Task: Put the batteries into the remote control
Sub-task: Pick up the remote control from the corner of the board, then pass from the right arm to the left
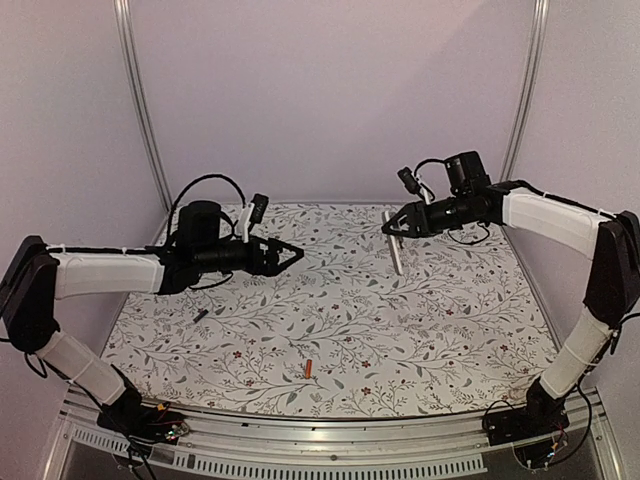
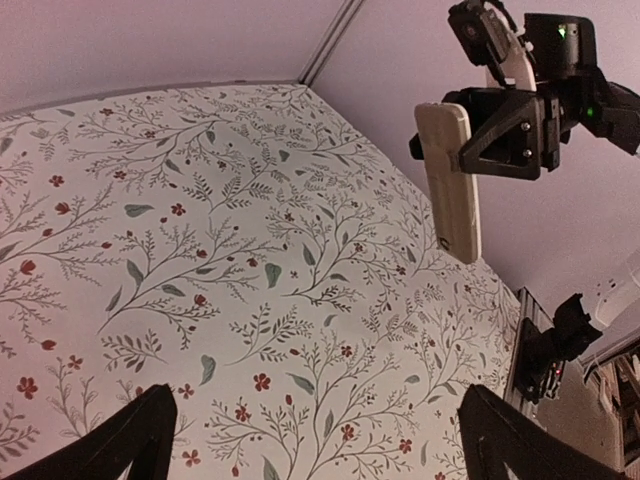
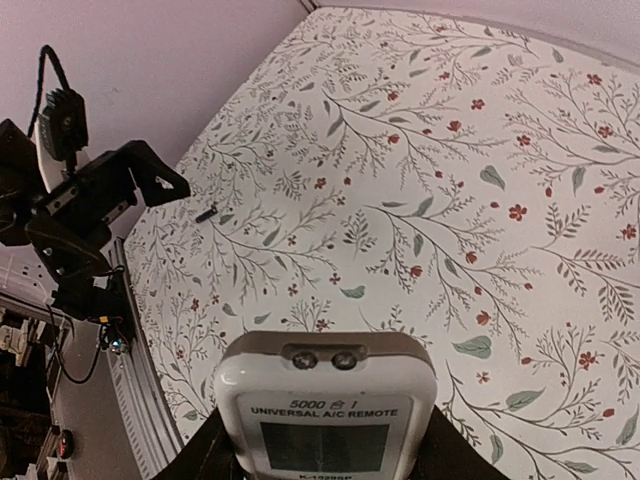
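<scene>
My right gripper (image 1: 392, 229) is shut on the white remote control (image 1: 394, 243) and holds it in the air over the back of the table, one end hanging down. The remote's screen end fills the bottom of the right wrist view (image 3: 325, 410); its beige back shows in the left wrist view (image 2: 449, 180). My left gripper (image 1: 297, 254) is open and empty, held above the mat at the left, facing the remote. The orange-red battery (image 1: 310, 369) lies on the mat near the front middle. The dark battery (image 1: 200, 314) lies at the left, below my left arm; it also shows in the right wrist view (image 3: 205, 214).
A floral mat (image 1: 340, 330) covers the table. Metal frame posts (image 1: 140, 100) stand at the back corners, with plain walls behind. A metal rail (image 1: 330, 445) runs along the near edge, with both arm bases on it.
</scene>
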Robot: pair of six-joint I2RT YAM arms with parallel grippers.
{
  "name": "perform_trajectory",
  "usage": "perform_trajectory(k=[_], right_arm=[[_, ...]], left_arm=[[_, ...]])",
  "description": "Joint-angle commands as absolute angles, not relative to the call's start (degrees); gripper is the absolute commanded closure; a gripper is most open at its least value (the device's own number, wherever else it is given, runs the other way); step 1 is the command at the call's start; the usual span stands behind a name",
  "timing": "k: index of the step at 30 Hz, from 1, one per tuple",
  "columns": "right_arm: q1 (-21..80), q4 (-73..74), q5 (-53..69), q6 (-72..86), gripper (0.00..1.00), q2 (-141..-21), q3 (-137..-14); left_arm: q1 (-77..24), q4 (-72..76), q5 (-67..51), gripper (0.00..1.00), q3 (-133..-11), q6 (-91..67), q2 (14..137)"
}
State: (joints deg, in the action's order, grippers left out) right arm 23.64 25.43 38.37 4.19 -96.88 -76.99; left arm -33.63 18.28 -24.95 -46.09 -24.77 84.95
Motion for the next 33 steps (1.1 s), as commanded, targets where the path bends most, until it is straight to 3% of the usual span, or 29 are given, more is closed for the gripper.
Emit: perform_trajectory(k=[1,16,26,33], right_arm=[[26.60,11.99,48.98,12.29,0.67,-93.38,-78.05],[35.36,-10.38,56.47,27.09,0.69,-92.62,-79.94],[37.09,-19.25,57.47,32.51,0.71,-93.33,-78.90],[37.33,-23.12,58.13,34.94,0.72,-93.60,-77.68]], left_arm=[[-38.55,25.41,-30.07,0.00,-49.10,-24.17,84.53],[-48.29,37.19,-36.62,0.03,-57.26,-30.14,92.63],[-49.04,44.21,-36.66,0.17,-57.72,-34.72,94.41],[-49.04,46.12,-35.11,0.35,-58.18,-35.90,95.17]])
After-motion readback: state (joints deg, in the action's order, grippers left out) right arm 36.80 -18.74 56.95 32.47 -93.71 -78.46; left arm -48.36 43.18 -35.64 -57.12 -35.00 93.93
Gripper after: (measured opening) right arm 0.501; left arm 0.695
